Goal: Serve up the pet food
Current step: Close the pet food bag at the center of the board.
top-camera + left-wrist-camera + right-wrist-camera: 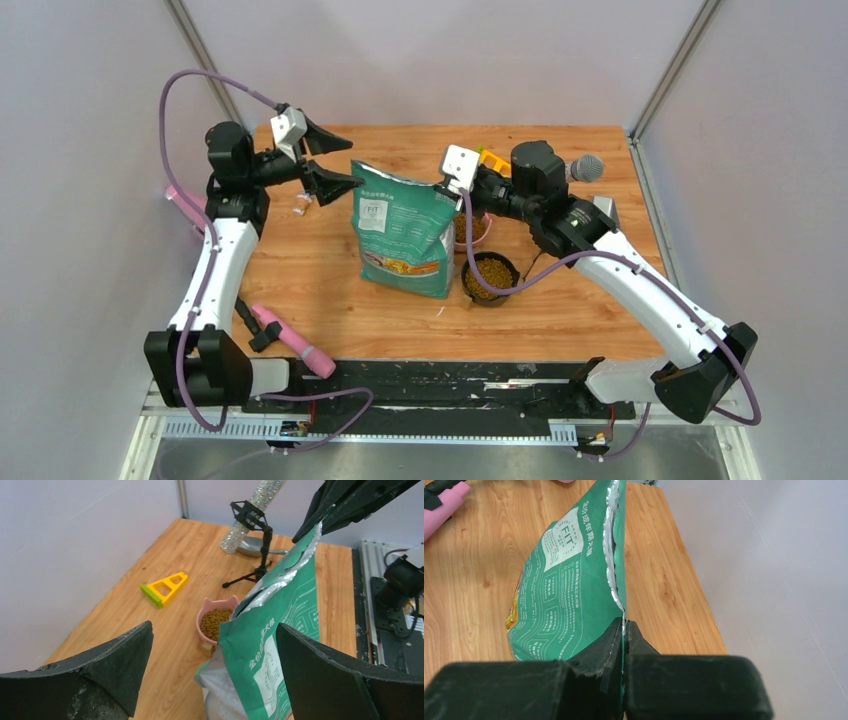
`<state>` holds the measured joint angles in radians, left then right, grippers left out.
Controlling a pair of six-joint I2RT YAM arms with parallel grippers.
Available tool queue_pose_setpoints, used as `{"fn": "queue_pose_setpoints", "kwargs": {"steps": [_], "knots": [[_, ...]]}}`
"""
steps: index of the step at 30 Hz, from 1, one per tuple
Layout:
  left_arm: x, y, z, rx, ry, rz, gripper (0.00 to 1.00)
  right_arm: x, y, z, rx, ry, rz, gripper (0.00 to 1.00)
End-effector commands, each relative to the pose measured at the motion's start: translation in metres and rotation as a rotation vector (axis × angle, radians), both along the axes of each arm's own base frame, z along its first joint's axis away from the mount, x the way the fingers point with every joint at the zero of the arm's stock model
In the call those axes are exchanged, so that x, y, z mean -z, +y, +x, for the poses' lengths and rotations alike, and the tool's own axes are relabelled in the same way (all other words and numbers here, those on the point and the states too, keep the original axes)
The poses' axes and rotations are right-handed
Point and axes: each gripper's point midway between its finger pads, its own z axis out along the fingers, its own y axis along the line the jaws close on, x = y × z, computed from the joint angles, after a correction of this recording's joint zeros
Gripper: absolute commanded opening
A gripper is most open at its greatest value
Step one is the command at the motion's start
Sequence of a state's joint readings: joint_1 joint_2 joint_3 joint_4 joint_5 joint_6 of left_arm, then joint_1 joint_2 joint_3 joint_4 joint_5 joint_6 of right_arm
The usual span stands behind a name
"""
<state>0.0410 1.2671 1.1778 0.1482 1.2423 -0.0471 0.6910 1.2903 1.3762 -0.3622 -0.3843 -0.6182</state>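
Pet food [216, 622] is seen as a brown heap in the pink bowl [202, 625], which has small ears on its rim. More of it is seen in the black bowl [513, 268], set just in front of the pink one. A green and white bag [405, 228] is stood upright on the wooden table [330, 290], just left of both bowls. Its top is torn open, and the silver lining is exposed along the edge. From the left wrist view the bag appears to touch the pink bowl, though this cannot be told for certain.

The right gripper [623, 630] is clamped on the bag's top edge at its right corner, with both fingers pressed flat against the foil. The left gripper [320, 160] is held above the table beside the bag's upper left side. Its fingers are spread wide and nothing is gripped.

A yellow triangular tool [165, 587] is laid flat near the far edge. A glittery microphone on a small black stand [250, 515] is placed beyond the bowls, and a pink cylinder [290, 340] is laid near the left arm's base.
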Motion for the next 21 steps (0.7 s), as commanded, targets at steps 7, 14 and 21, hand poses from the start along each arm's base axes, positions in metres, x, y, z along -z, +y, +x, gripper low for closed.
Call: {"fn": "queue_pose_setpoints", "kwargs": {"steps": [7,14,21], "knots": [[-0.005,-0.016,0.007,0.161,-0.032,-0.004,0.97,-0.034,-0.005,-0.003,0.009,-0.05,0.048,0.0],[-0.01,-0.042,-0.004,0.261,-0.057,-0.012,0.88,-0.035,-0.003,-0.006,-0.002,-0.046,0.047,0.0],[-0.015,-0.048,-0.014,0.29,-0.101,-0.005,0.3,-0.035,-0.004,-0.008,-0.001,-0.045,0.049,0.0]]}}
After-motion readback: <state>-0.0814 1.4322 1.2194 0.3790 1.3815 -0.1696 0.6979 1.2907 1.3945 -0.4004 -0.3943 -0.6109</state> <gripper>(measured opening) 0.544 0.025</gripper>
